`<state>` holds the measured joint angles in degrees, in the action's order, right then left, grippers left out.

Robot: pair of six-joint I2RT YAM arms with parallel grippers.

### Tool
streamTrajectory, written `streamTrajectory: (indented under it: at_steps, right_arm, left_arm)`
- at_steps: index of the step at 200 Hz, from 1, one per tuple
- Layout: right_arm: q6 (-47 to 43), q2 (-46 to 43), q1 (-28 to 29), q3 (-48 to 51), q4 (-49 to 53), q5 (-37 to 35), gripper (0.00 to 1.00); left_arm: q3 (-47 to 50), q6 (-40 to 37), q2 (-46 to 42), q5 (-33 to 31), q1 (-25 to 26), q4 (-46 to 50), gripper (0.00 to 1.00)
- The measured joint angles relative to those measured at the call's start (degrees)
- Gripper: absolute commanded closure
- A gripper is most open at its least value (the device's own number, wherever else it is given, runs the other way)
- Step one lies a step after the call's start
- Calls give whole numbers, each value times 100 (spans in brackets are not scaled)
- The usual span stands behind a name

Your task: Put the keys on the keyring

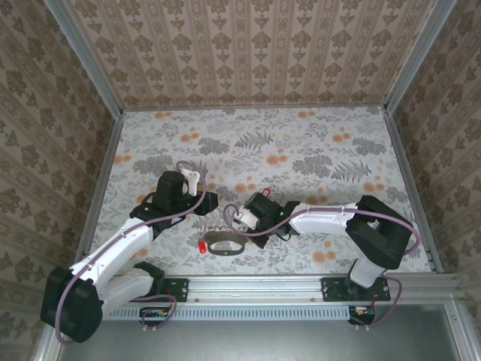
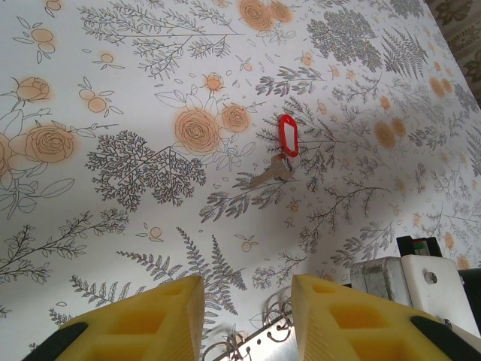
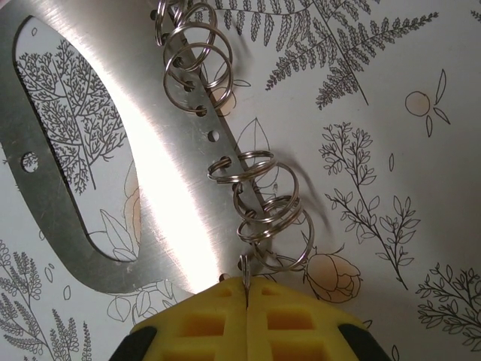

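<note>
Right gripper (image 3: pixel 246 301): yellow pads pressed flush together, no gap, nipping one of the small split rings (image 3: pixel 259 207) strung along the keyring's edge. From the top camera I see this gripper (image 1: pixel 239 216) low over the table (image 1: pixel 316 143), just above the keyring (image 1: pixel 225 245).

The keyring (image 3: pixel 169 199) is a flat, shiny metal D-loop lying on the floral table. It has a row of little holes down one side, and the rings hang from those.

Left gripper (image 2: pixel 248 312): jaws part-way apart with a clear gap between the yellow fingers (image 2: pixel 161 316), and nothing between the tips. Through the gap, low in the left wrist view, I see a few of the rings and a strip of the keyring's edge (image 2: pixel 263 340).

One red-headed key (image 2: pixel 288 135) lies flat on the table ahead of the left fingers, apart from the rings, its metal blade (image 2: pixel 269 175) pointing back toward the gripper. From above it sits (image 1: pixel 203 246) beyond the keyring and to its right, by the right gripper. I can make out two keys.
</note>
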<state>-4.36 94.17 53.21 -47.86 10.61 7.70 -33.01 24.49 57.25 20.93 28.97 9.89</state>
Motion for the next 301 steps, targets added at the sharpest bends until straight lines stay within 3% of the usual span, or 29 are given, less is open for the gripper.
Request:
streamTrajectory:
  at_steps: [32, 104, 150, 180, 236, 301]
  right_arm:
    - [2, -350, 0, 170, -59, 92, 100]
    - [205, -2227, -72, 612, -890, 796, 100]
    - [1045, -3198, -481, 791, -1991, 1416, 100]
    - [1655, -3311, -544, 791, -2844, 1818, 100]
    - [2612, -3292, -570, 901, -4155, 2245, 100]
    - [3123, -3071, -573, 938, -4992, 2614, 100]
  left_arm:
    - [0, 0, -42, -7, 7, 22, 64]
    - [2, -9, -831, -42, 74, 131, 73]
    - [59, -76, -2201, 247, 581, -299, 70]
    - [166, -188, -2734, 608, 1021, -778, 63]
    - [166, -356, -2592, 1156, 1526, -1217, 63]
    - [76, -507, -2476, 1320, 1676, -1322, 64]
